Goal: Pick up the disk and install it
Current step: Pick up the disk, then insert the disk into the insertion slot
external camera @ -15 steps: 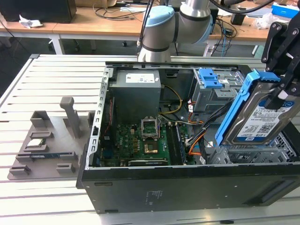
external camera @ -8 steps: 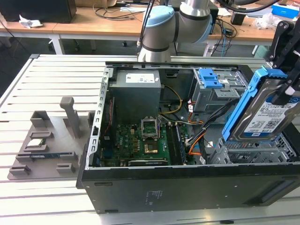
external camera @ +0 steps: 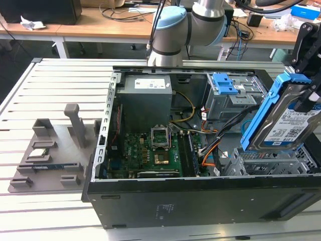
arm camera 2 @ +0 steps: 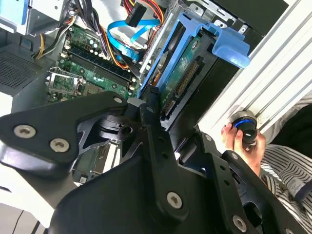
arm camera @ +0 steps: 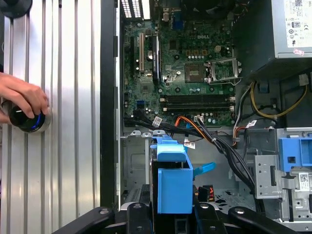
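Ribbed aluminium bench [external camera: 50, 75], silver and slatted, spans the exterior view.

- Computer case [external camera: 165, 206]: black sheet steel, boxy, lying on its side with the panel off; centre of the exterior view.
- Motherboard [external camera: 150, 150]: flat green board studded with sockets, on the case floor.
- Grey box [external camera: 145, 98]: plain matte metal with a white sticker, just above the motherboard in the exterior view.
- Blue clip [external camera: 224, 84]: glossy plastic, seated on a perforated metal bay toward the exterior view's upper right.
- Fixture [external camera: 50, 145]: grey moulded blocks and posts, at the exterior view's left, beside the case.
- Disk [external camera: 287, 128]: rectangular silver metal with a white-and-blue label and blue plastic rails; tilted nearly on edge, raised above the wire-grey drive cage [external camera: 271, 160] at the exterior view's right.
- Pincer [arm camera: 171, 217]: black, angular, bolted links, clamped on the disk's blue rails.
- Hand [arm camera: 22, 97]: rests on a round dark knob [arm camera: 27, 122] with a blue ring, on the bench beside the case.
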Action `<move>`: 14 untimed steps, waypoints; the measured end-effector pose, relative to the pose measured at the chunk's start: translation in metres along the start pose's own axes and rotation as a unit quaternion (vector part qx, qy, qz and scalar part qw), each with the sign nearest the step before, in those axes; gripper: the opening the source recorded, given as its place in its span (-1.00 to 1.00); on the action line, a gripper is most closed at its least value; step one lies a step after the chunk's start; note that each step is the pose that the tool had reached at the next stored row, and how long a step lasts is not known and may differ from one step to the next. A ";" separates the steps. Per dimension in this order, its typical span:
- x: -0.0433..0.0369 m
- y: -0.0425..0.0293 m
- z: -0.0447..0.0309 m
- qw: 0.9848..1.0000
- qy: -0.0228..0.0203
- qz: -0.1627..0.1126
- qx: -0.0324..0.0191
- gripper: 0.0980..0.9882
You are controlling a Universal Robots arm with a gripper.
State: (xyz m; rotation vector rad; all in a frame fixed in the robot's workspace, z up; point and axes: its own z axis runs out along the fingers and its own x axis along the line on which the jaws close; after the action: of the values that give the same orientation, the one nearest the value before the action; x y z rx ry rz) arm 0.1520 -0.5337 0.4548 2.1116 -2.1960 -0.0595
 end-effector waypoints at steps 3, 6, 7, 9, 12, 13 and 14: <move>0.0000 0.0000 0.0000 1.000 0.000 0.000 0.000 -0.41; 0.0000 -0.0001 0.0000 1.000 0.000 0.000 0.000 -0.41; 0.0000 -0.0001 0.0000 1.000 0.000 0.000 0.000 -0.41; 0.0000 -0.0001 0.0000 1.000 0.000 0.000 0.000 -0.41; -0.0002 -0.0017 0.0023 1.000 -0.002 0.016 -0.001 -0.41; -0.0002 -0.0026 0.0035 1.000 -0.001 0.017 -0.001 -0.41; -0.0003 -0.0027 0.0041 1.000 -0.001 0.016 -0.001 -0.41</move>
State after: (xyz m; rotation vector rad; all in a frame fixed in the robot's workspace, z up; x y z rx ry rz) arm 0.1543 -0.5337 0.4505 2.0753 -2.2311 -0.0618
